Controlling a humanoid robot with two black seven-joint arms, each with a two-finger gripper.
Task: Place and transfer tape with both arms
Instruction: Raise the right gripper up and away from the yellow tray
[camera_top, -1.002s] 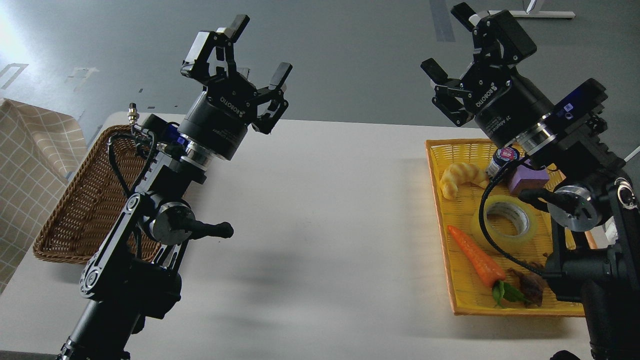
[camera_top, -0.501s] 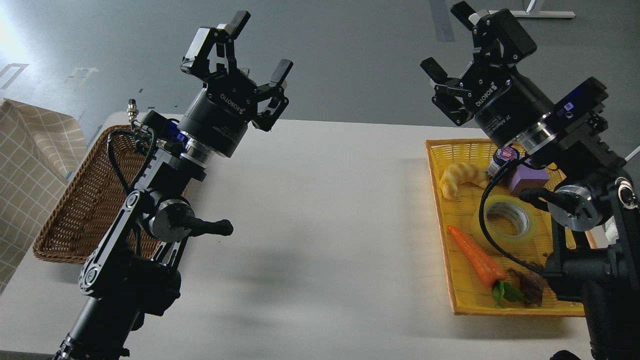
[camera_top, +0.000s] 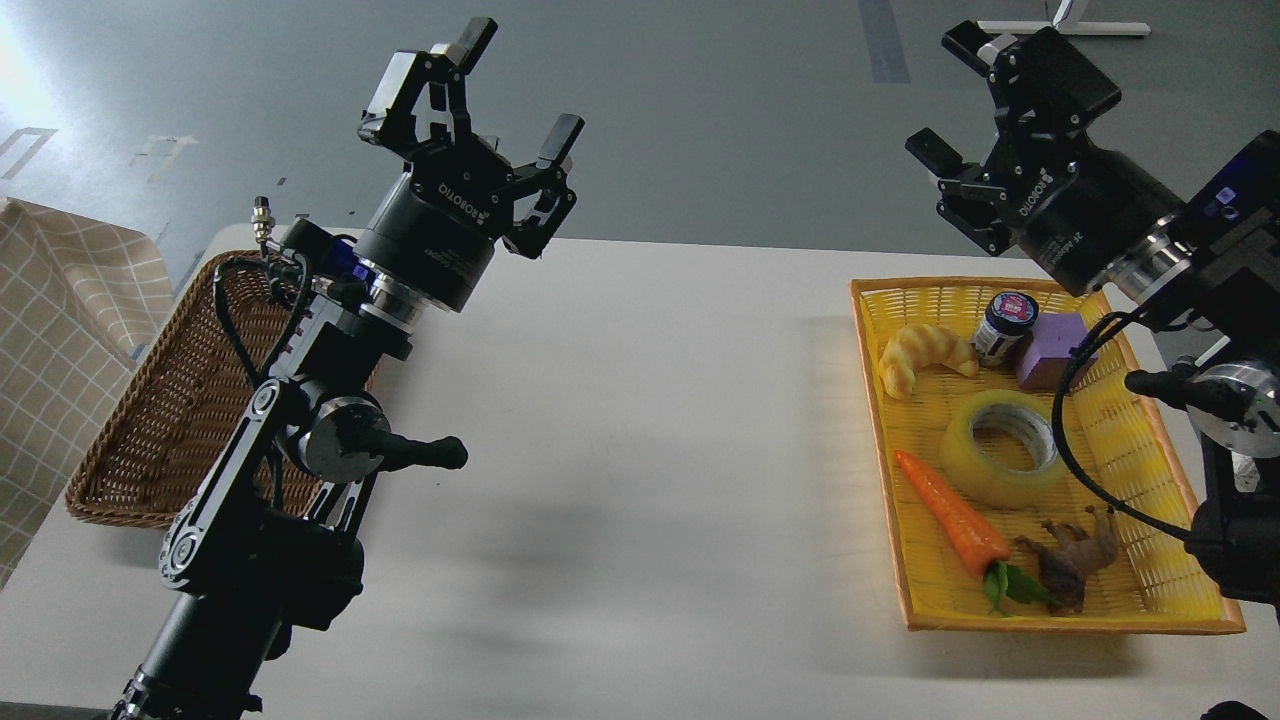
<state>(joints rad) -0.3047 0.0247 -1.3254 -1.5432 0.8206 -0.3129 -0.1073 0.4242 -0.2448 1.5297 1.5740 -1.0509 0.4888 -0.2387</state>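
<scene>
Head view: the right gripper (camera_top: 958, 105), jaws spread and empty, has swung rightward off the yellow tray (camera_top: 1180, 620), uncovering the tape (camera_top: 1005, 447) lying flat between croissant (camera_top: 922, 357) and carrot (camera_top: 951, 512); pickup not begun. The left gripper (camera_top: 515, 85) stays wide apart, empty, raised

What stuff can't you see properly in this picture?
Head view only:
- Brown basket: its near right side is hidden behind the left arm.
- Small jar: its label is too small to read.
- Yellow tray: its far right corner is hidden behind the right arm.
- Checked cloth: cut off by the left edge.
</scene>
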